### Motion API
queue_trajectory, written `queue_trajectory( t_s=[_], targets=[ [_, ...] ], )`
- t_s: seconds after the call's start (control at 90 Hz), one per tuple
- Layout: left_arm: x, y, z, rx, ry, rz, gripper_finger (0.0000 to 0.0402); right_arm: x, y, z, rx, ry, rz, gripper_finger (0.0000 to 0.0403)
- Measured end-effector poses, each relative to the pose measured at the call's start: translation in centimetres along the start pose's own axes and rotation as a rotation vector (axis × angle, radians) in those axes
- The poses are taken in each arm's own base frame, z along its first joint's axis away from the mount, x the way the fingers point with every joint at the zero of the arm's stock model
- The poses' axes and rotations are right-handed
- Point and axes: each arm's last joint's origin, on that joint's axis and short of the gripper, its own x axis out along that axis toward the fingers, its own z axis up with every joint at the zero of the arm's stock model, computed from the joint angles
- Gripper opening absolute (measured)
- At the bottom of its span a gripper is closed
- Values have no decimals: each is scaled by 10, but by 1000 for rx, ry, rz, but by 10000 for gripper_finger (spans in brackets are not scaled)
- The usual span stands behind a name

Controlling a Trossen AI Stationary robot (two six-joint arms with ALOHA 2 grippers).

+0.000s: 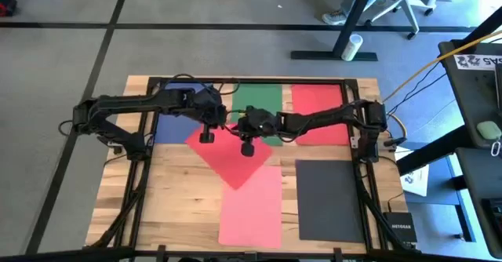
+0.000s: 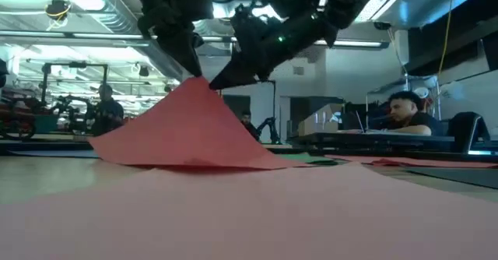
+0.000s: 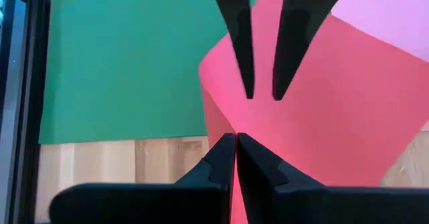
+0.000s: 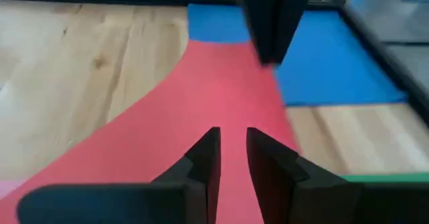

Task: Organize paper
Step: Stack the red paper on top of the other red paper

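I see left gripper (image 3: 235, 158) pinching the red sheet's (image 1: 227, 156) lifted corner, thin matte paper tented into a smooth peak | right gripper (image 4: 232, 160) just beside, fingers slightly parted over it | red sheet lies diagonal mid-table on grained wood table (image 1: 176, 203), overlapping pink sheet (image 1: 252, 211) | blue (image 1: 174, 113), green (image 1: 259, 97), black (image 1: 329, 199) sheets flat

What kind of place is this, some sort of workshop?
Probably a robotics lab or workshop. Two robot arms work over a wooden table spread with coloured paper, a person sits at a desk behind, and more machines stand about.
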Motion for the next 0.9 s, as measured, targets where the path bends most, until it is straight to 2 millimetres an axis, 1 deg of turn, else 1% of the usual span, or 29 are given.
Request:
queue_trajectory(
  t_s=[0.067, 0.311, 0.7, 0.9],
  targets=[
    [0, 0, 0, 0, 0, 0, 0, -1, -1, 6, -21, -7, -15, 61],
    [0, 0, 0, 0, 0, 0, 0, -2, -6, 15, -63, -5, -45, 61],
    [0, 0, 0, 0, -4, 2, 0, -1, -14, 15, -58, -9, -20, 61],
    [0, 0, 0, 0, -4, 2, 0, 5, -15, 10, -56, -8, -2, 61]
  ],
)
